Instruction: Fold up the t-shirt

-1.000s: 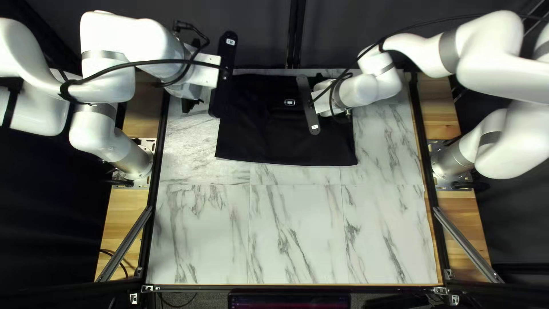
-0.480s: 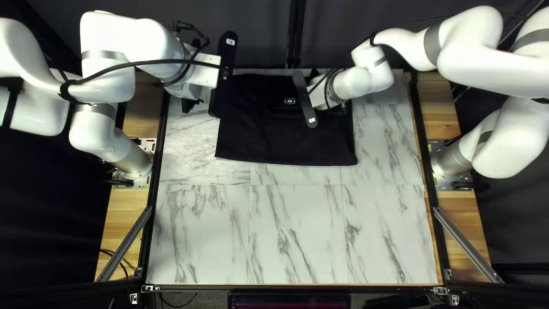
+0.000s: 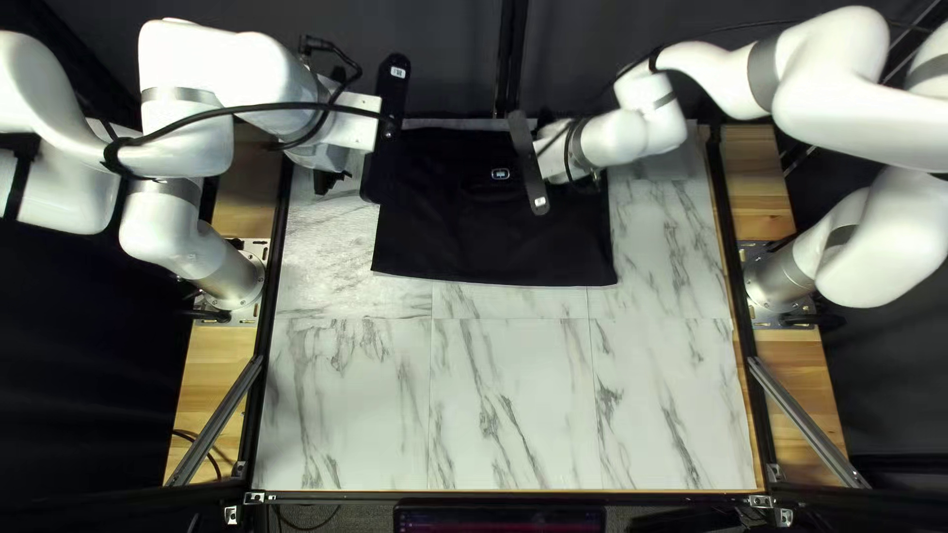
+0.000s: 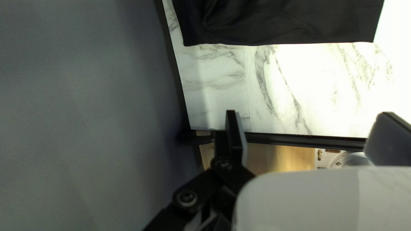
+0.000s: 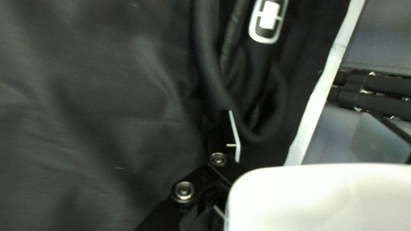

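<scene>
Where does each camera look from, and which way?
Top left view: above the table's near edge, slanting down toward the curtain; shows my left arm and right arm.
Left wrist view: along my open left gripper, toward table and shirt.
Right wrist view: along my open right gripper, close over the shirt.
Top left and right wrist views share the shirt's label.
</scene>
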`<action>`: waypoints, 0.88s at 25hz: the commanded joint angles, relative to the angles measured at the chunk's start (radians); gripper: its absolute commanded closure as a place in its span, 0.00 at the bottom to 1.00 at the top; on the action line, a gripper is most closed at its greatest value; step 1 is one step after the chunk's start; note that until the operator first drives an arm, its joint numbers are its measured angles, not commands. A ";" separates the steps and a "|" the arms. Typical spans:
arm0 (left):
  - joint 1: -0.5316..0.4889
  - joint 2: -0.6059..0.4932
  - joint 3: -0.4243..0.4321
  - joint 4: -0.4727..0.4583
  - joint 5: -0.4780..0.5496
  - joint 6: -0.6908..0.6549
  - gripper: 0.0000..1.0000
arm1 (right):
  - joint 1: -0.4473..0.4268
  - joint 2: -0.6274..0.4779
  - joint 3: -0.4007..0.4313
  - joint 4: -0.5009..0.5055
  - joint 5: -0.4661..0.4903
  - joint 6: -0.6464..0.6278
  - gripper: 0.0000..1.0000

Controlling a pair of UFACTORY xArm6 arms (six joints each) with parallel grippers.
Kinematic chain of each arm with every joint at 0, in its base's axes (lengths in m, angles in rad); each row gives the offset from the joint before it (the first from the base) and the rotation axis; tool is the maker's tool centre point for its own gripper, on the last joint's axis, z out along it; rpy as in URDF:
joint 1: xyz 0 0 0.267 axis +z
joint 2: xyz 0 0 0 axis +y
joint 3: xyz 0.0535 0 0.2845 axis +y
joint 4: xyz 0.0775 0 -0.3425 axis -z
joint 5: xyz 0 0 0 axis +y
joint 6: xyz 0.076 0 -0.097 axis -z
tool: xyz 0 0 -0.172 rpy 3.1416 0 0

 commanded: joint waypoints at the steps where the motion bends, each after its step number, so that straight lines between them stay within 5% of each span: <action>1: 0.000 0.000 0.000 0.000 0.000 0.000 0.00 | 0.018 0.052 -0.045 -0.034 0.001 0.025 0.00; 13: 0.000 0.000 0.000 0.000 0.000 0.000 0.00 | -0.020 0.212 -0.173 -0.073 -0.045 0.015 0.00; 22: 0.000 0.000 0.000 0.000 0.000 0.000 0.00 | -0.073 0.221 -0.180 -0.076 -0.052 -0.016 0.00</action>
